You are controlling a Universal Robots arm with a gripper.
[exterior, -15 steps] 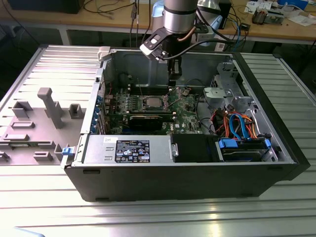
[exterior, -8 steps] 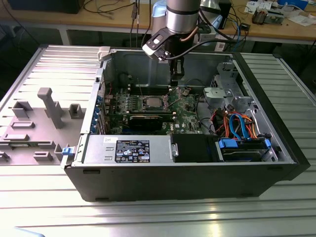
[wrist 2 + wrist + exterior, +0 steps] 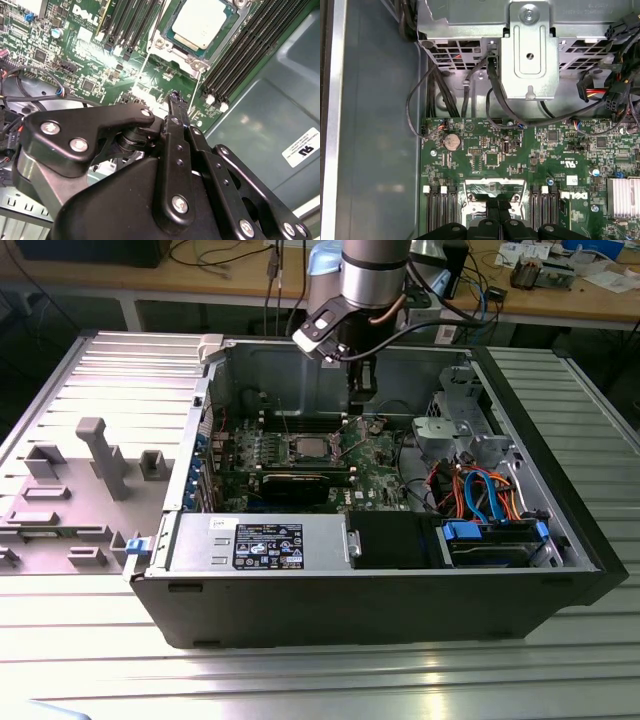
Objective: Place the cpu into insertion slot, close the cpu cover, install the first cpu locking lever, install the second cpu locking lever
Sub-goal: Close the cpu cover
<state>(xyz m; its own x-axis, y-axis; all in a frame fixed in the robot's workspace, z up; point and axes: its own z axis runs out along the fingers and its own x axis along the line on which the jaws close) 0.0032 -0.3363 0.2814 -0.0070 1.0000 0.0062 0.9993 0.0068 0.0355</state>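
The cpu [image 3: 202, 22], a flat square chip with a silver-grey top, lies in the insertion slot [image 3: 161, 43] on the green motherboard; in the exterior view the cpu [image 3: 307, 448] sits mid-board. The cpu cover [image 3: 494, 184], a thin silver frame with a square window, stands swung open beside the socket. My gripper [image 3: 176, 97] hangs just over the cover's raised edge with its black fingers [image 3: 490, 215] pressed together and nothing visible between them. In the exterior view the gripper [image 3: 362, 388] reaches down into the open case, to the right of the cpu.
Black memory slots [image 3: 250, 50] flank the socket on both sides. A metal drive cage [image 3: 527, 50] with black cables [image 3: 450, 100] stands beyond the board. A long black card [image 3: 300, 483], the power supply [image 3: 265, 540] and blue-orange cables [image 3: 480, 490] fill the case front.
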